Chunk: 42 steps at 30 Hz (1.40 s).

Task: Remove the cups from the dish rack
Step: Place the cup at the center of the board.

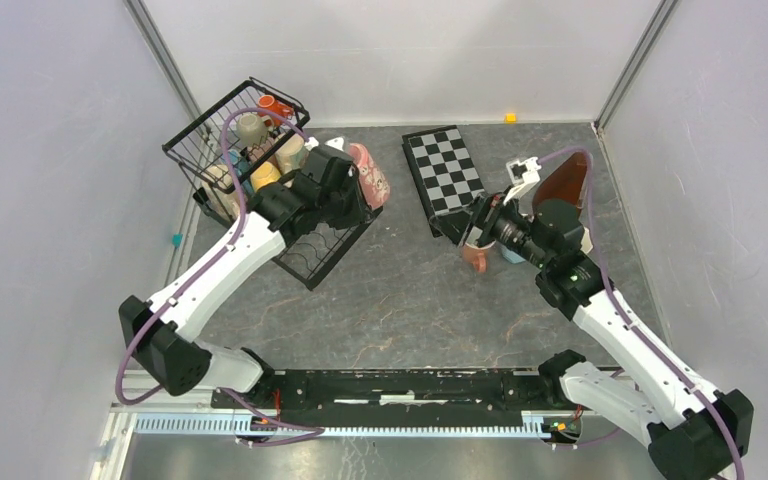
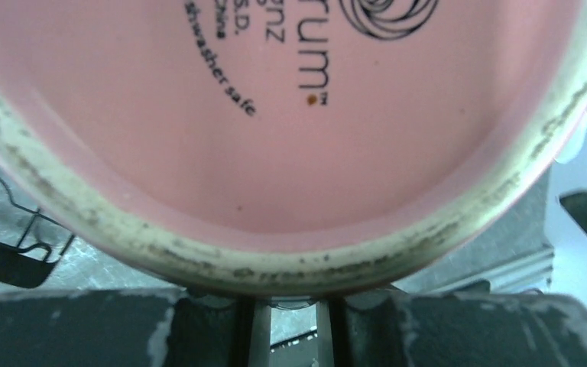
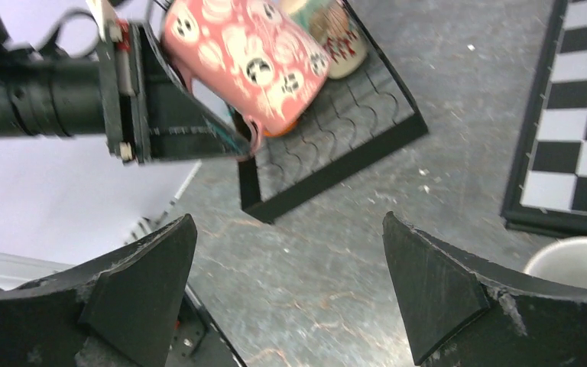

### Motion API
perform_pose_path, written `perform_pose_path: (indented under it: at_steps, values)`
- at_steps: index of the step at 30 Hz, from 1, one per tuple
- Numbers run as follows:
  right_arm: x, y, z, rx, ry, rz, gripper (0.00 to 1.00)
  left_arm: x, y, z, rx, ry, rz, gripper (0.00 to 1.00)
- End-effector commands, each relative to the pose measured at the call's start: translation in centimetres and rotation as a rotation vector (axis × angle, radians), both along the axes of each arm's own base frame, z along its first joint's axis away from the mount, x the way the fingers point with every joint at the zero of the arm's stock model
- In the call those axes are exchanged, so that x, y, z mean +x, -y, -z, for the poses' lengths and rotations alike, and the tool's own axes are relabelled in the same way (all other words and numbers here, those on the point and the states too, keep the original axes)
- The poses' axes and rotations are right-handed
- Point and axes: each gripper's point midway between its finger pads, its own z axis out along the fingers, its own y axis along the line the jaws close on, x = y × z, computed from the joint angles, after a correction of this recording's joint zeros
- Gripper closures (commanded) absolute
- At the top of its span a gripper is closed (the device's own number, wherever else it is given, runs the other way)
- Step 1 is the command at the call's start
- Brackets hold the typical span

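Observation:
My left gripper is shut on a pink patterned mug and holds it over the dish rack's flat tray. In the left wrist view the mug's pink underside fills the frame above the nearly closed left gripper. The right wrist view shows the mug held by its handle. Several cups sit in the basket: orange, beige, yellow. My right gripper, seen also in its wrist view, is open and empty above an orange mug.
A black-and-white checkerboard lies between the rack and the right arm. A light blue mug stands beside the orange one. A white mug rim shows by the right finger. A cream mug lies on the tray.

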Motion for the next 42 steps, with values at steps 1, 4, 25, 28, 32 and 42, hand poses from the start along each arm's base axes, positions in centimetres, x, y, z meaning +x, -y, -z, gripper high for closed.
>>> perform_pose_path:
  at_steps: [1,4,25,28,32,42]
  values:
    - [-0.3,-1.3,-3.7,0.192,0.057,-0.092,0.02,-1.0,3.6,-7.4,-0.207,0.209,0.182,0.98]
    - [-0.6,-1.9,-4.0,0.272,0.051,-0.138,0.02,-2.6,5.1,-8.8,-0.285,0.223,0.254,0.98]
    - [-1.2,-2.6,-7.1,0.568,0.103,-0.234,0.04,-8.3,10.4,-13.6,-0.669,0.195,0.474,0.98]
    - [-1.3,-2.6,-7.9,0.607,0.115,-0.248,0.1,-8.8,10.8,-13.7,-0.715,0.187,0.496,0.98]
    - [-1.5,-2.5,-8.3,0.632,0.123,-0.255,0.23,-9.3,11.2,-13.5,-0.764,0.175,0.517,0.98]
    - [-1.1,-2.5,-8.5,0.654,0.117,-0.253,0.4,-10.3,12.2,-14.0,-0.842,0.176,0.571,0.98]
